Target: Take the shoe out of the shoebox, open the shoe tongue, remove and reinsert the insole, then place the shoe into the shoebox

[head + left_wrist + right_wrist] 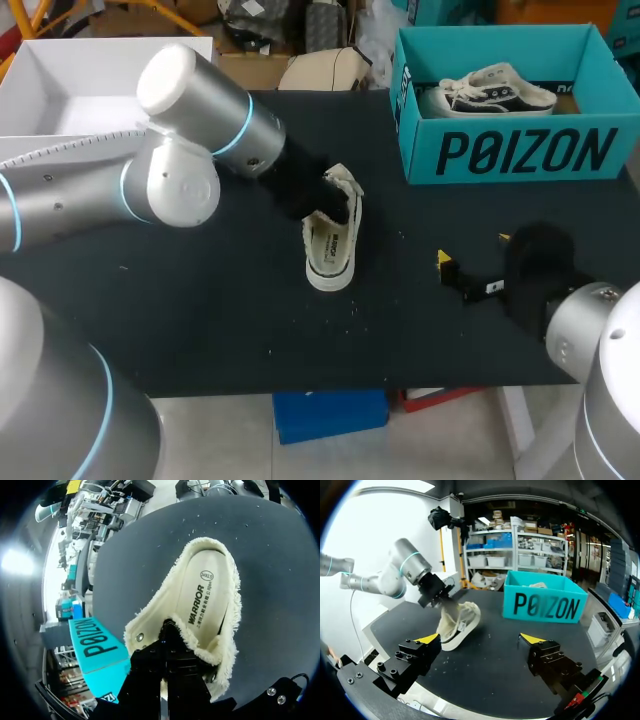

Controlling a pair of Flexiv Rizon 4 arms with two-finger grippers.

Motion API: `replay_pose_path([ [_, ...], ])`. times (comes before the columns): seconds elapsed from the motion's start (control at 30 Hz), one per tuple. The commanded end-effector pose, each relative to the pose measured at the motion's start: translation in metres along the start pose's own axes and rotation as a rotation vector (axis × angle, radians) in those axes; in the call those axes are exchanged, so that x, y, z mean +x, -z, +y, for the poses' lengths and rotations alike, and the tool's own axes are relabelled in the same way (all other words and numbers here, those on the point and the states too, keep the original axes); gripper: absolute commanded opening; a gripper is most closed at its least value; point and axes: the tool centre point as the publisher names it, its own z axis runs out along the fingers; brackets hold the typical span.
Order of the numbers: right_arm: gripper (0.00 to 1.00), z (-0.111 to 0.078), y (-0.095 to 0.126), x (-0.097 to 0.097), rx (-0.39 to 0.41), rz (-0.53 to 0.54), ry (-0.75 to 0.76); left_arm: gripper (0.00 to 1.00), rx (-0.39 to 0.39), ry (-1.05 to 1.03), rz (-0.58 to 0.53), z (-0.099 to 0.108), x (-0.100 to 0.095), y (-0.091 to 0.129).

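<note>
Silver-grey left arm comes in from the left and ends over the middle of the black table. The left gripper is at the shoe's lace end. In the left wrist view its dark fingers stand close together, pinched on the fleecy tongue. The yellow tips are buried in the pile and not visible. The shoe is out of the box, sole down on the table, with its heel toward the robot. The right wrist view shows the tongue end drawn up toward the gripper. Judgement: a light, cream slip-on with a soft upper and a frayed edge. The upper will fold and stretch rather than resist, so a pull on the tongue alone is likely to lift or drag the whole shoe. The printed insole lies flat inside, partly exposed. It looks thin and floppy. The best hold is probably its heel edge, pinched and peeled upward while the tongue is kept back. To the right, the right gripper hangs well above the table near the front right of the table, well apart from the shoe, fingers spread wide and empty. Its path to the heel looks open. Far right at the back stands the teal shoebox, lidless, with a second shoe lying in it and taking up part of the floor. That could crowd the return placement.
</note>
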Motion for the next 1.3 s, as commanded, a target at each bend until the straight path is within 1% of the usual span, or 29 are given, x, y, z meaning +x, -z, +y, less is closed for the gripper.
replay_pose_path([
  [0.03,1.0,0.001,0.0,0.007,0.001,-0.025,-0.001,0.0,0.013,-0.007,0.013,0.005,0.0,-0.025],
  [0.2,1.0,0.001,0.0,0.007,0.001,-0.025,-0.001,0.0,0.032,-0.021,0.044,0.004,0.003,-0.038],
  [0.3,1.0,0.001,0.0,0.007,0.001,-0.025,-0.001,0.0,0.041,-0.025,0.049,0.002,0.002,-0.039],
  [0.43,1.0,0.001,0.0,0.007,0.001,-0.025,-0.001,0.0,0.051,-0.036,0.055,-0.004,0.002,-0.031],
  [0.5,1.0,0.001,0.0,0.007,0.001,-0.025,-0.001,0.0,0.046,-0.038,0.047,-0.004,0.0,-0.022],
  [0.6,1.0,0.001,0.0,0.007,0.001,-0.025,-0.001,0.0,0.014,-0.045,0.026,0.001,-0.006,-0.003],
  [0.73,1.0,0.001,0.0,0.007,0.001,-0.025,-0.001,0.0,-0.036,-0.064,-0.004,0.008,-0.018,0.028],
  [0.8,1.0,0.001,0.0,0.007,0.001,-0.025,-0.001,0.0,-0.056,-0.074,-0.001,0.01,-0.021,0.042],
  [0.9,1.0,0.001,0.0,0.007,0.001,-0.025,-0.001,0.0,-0.081,-0.079,0.009,0.014,-0.019,0.058],
  [1.0,1.0,0.001,0.0,0.007,0.001,-0.025,-0.001,0.0,-0.087,-0.089,0.034,0.014,-0.014,0.069],
  [1.2,1.0,0.001,0.0,0.007,0.001,-0.025,-0.001,0.0,-0.058,-0.103,0.091,0.005,-0.001,0.089],
  [1.3,1.0,0.001,0.0,0.007,0.001,-0.025,-0.001,0.0,-0.02,-0.094,0.11,-0.001,0.005,0.096],
])
